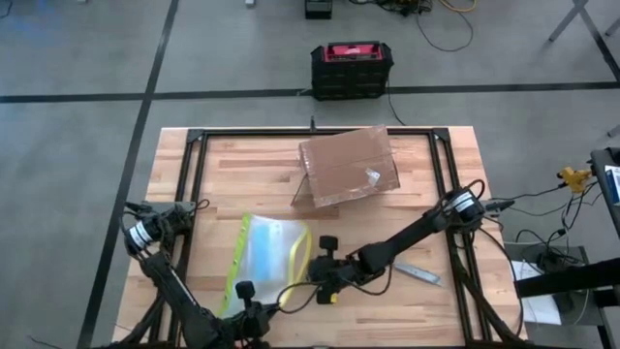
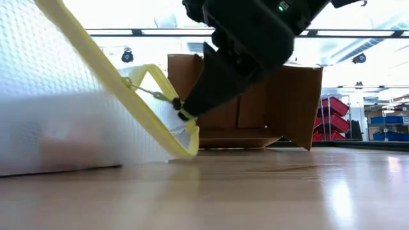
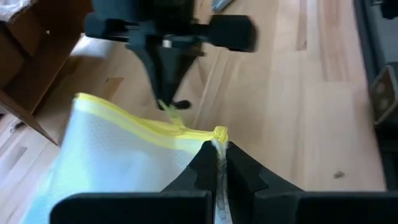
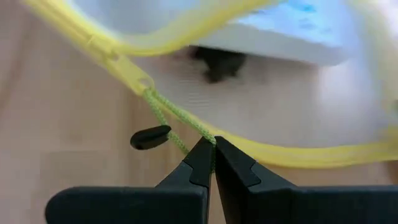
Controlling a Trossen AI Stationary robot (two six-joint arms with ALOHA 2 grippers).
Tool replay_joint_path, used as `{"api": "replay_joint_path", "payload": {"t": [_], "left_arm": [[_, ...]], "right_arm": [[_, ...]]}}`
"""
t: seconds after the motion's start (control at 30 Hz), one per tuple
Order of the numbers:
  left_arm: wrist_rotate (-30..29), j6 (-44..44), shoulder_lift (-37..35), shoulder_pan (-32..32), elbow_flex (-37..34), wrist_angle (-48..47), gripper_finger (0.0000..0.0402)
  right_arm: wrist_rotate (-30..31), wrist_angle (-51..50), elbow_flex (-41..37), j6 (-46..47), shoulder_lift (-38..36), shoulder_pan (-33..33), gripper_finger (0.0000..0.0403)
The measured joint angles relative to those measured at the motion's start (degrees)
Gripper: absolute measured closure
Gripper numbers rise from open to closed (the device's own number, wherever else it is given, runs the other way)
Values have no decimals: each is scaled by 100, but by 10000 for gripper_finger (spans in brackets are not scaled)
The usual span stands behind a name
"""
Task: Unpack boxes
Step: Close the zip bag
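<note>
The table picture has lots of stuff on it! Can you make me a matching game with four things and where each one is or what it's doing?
Things:
1. cardboard box
2. clear pouch with yellow-green edge
3. right end effector
4. black-and-red case

Places or states:
A. on the floor beyond the table
B. shut on the pouch's zipper cord
C. lying flat on the table's near part
D. standing open at the table's far part

Pairs: 1-D, 2-C, 3-B, 4-A

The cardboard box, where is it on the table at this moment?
In the high view the cardboard box stands at the far middle of the table, beyond the clear pouch that both grippers hold, and apart from it.
</note>
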Motion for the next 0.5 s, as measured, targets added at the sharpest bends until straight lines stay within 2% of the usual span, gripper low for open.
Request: {"api": "replay_joint_path", "payload": {"t": [0.17,0.27,0.5], "left_arm": [[-1,-151,-21,-216,271,-333,401],[56,-605,-26,-350,320,-585,401],[567,-1873,15,-569,309,-1294,401]], "right_arm": [[84,-562,0,-401,-68,-280,403],[225,-890,0,-690,-97,-512,403],[122,-1373,2,-1281,-127,-1013,403]]}}
